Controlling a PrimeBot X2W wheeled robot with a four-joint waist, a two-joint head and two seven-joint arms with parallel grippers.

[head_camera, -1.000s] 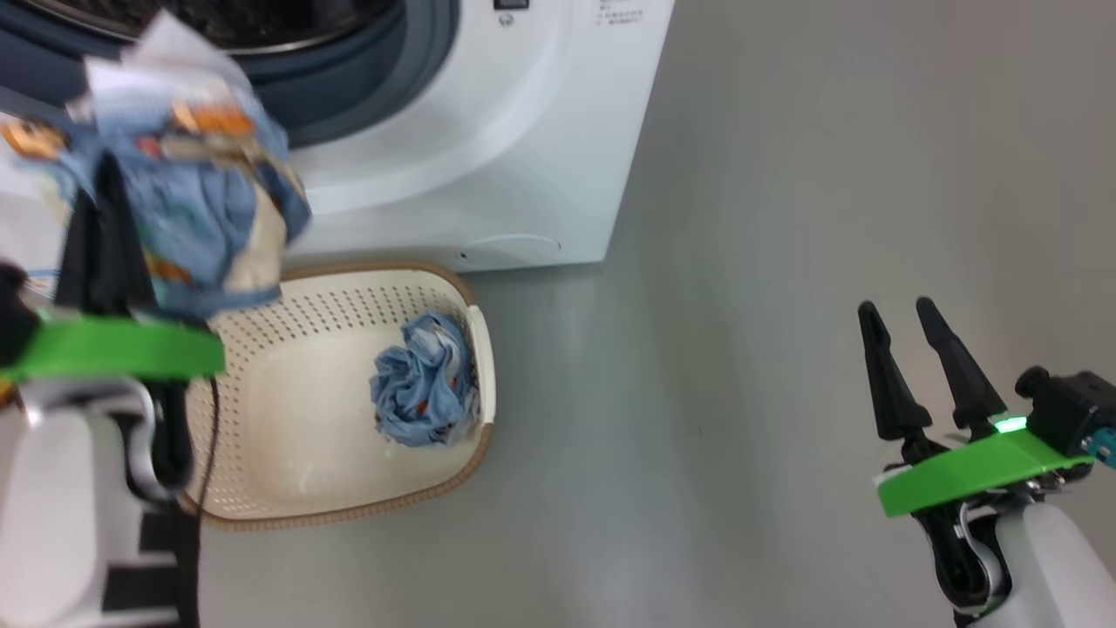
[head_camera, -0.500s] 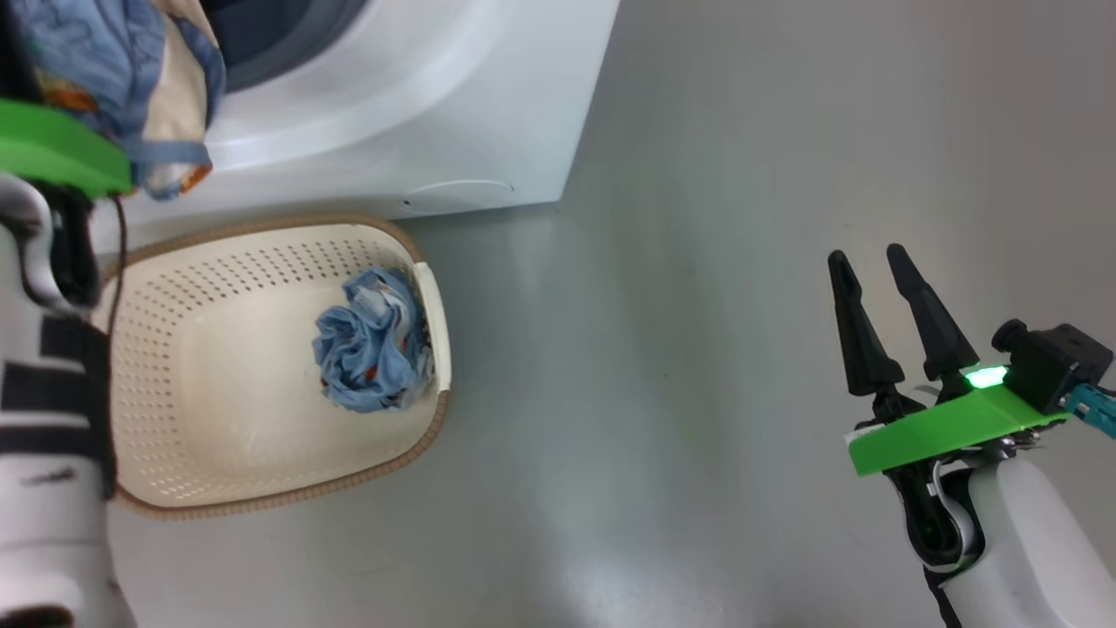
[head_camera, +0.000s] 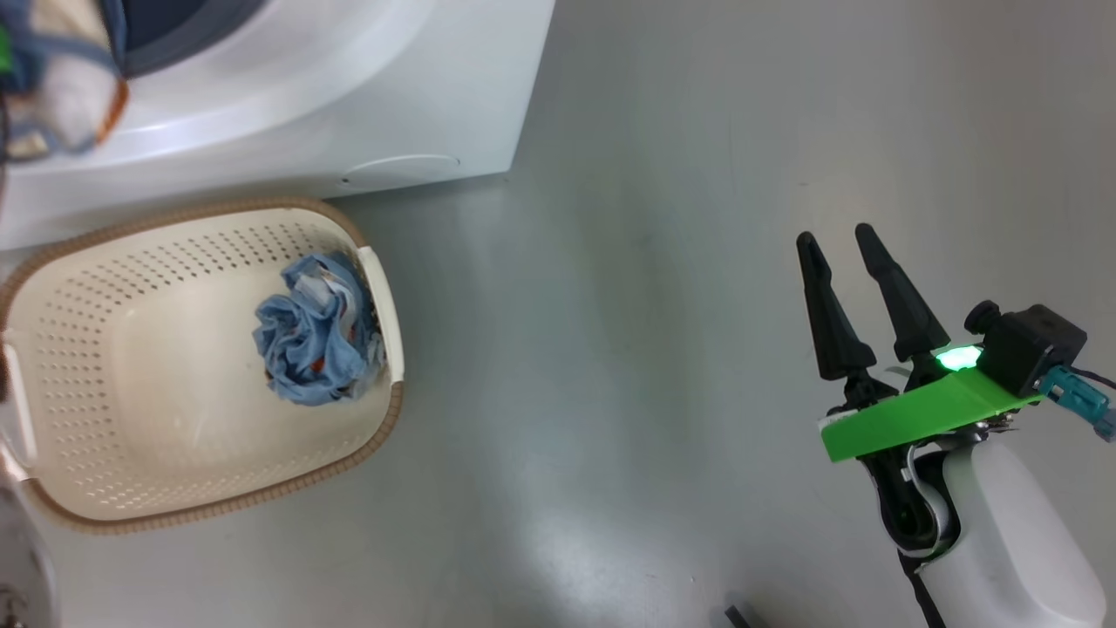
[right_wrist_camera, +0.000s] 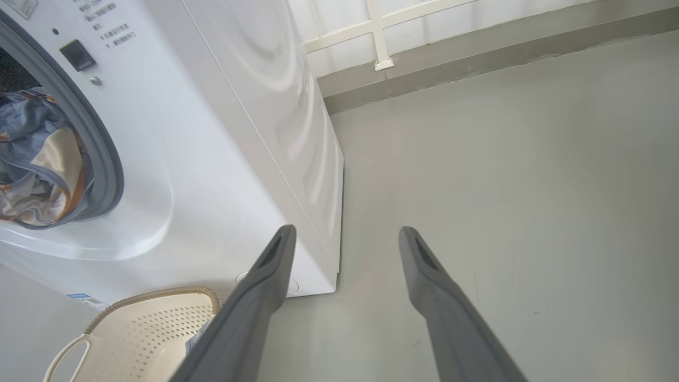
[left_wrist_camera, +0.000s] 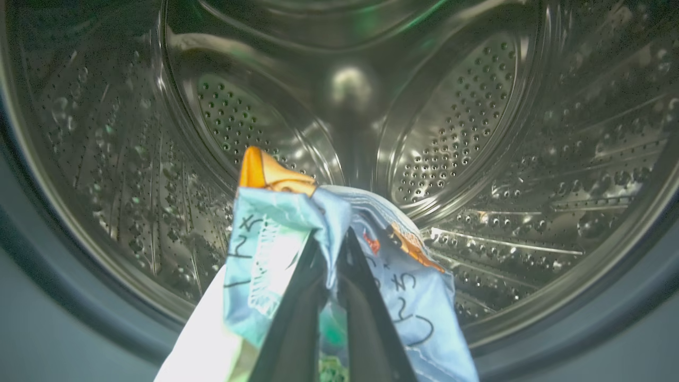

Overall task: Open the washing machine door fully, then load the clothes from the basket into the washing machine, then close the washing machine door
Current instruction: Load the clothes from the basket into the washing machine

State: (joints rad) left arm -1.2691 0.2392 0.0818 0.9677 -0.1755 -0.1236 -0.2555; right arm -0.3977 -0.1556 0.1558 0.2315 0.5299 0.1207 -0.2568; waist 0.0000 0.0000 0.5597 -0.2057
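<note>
L gripper (left_wrist_camera: 335, 253) is pinched tight on a lt-blue garment (left_wrist_camera: 265, 249) w/ orange print, fabric draped down both sides of the fingers. It's held right at the mouth of the drum (left_wrist_camera: 451, 132), within the grey gasket (right_wrist_camera: 109, 180) ring, not yet let go. No laundry in the drum as far as the L wrist view shows. R gripper (head_camera: 833, 234) has jaws wide apart, holding nothing, hanging over bare floor (head_camera: 654, 349) well off to the R of the washing machine (head_camera: 349, 87).

Basket (head_camera: 148, 410) sits on the floor just in front of the machine's lower front edge, near the round flap (head_camera: 401, 164). One more crumpled blue garment (head_camera: 314, 344) lies inside, against the basket's R end wall next to the white handle (head_camera: 382, 314).

Progress, my read: door step is done, since the drum mouth is unobstructed & the arm is reaching in. Loading is approx halfway. The held bundle needs to go deeper & be released so nothing hangs over the gasket. After that, fetch the 2nd garment from the basket's R end, load it, then shut the door. Can't tell whether the held bundle is 1 piece or several
</note>
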